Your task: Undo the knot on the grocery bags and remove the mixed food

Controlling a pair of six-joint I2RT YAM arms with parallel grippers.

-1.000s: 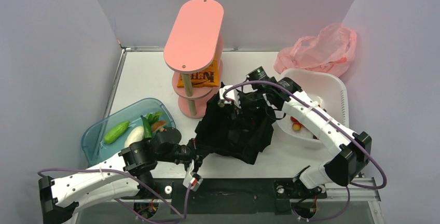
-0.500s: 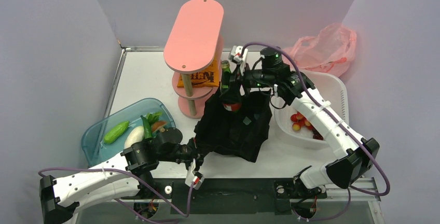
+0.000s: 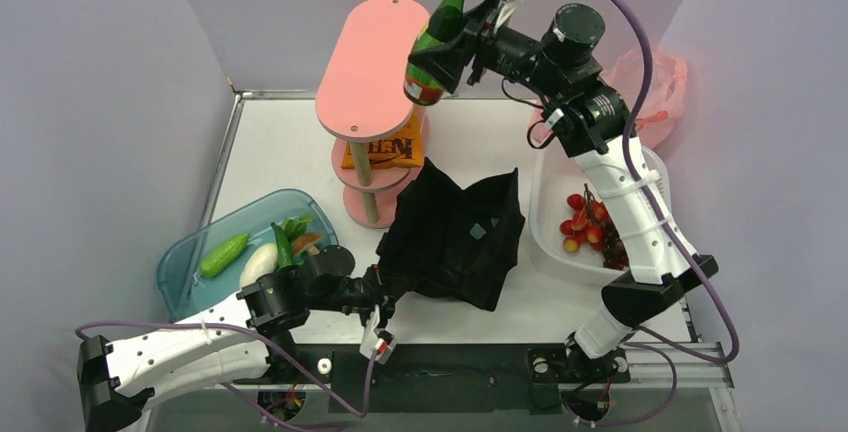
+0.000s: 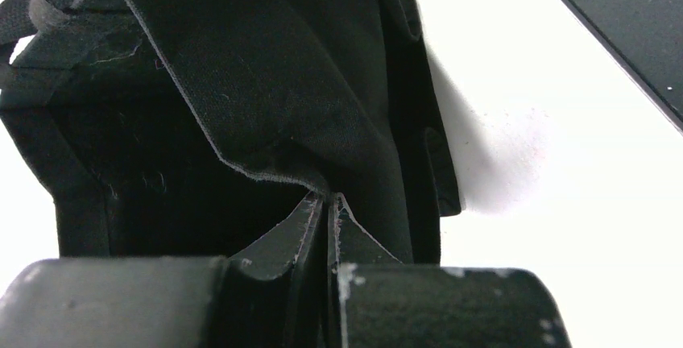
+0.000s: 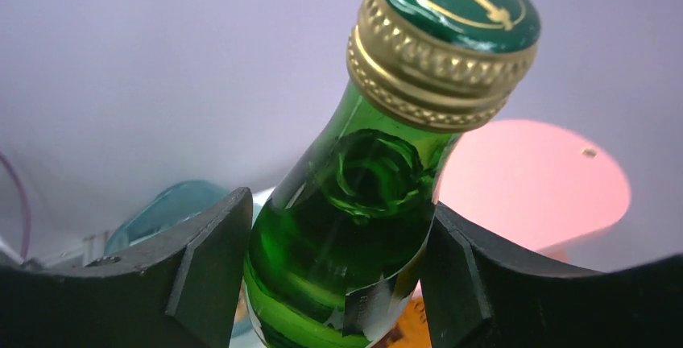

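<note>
Over the last second the right arm [image 3: 625,197] has lifted the green glass bottle [image 3: 437,40] out of the black tote [image 3: 455,237] and swung it high over the far end of the worktop [image 3: 290,152]. The bottle hangs in the air just beside the top tier of the pink stand [image 3: 373,52]. Its long axis is tilted, with the gold-banded cap pointing up and away toward the back wall and the red-labelled base down toward the stand. The right arm's jaws stand fairly wide, pressed against both sides of the bottle's body below the neck.

The tote sits slumped mid-worktop. The left arm [image 3: 180,352] reaches to its near-left corner, and its jaws are fully closed, pinching a fold of the black fabric.

An orange snack packet [image 3: 385,147] lies on a lower shelf of the stand. To the right, a white basin [image 3: 640,177] holds the dark grape bunch [image 3: 612,249] and small red and yellow fruits [image 3: 578,224]. The pink plastic bag [image 3: 660,82] lies crumpled behind the basin. On the left, a teal tray [image 3: 185,262] carries the white vegetable [image 3: 258,262], leafy greens [image 3: 295,225] and a cucumber [image 3: 224,253].
</note>
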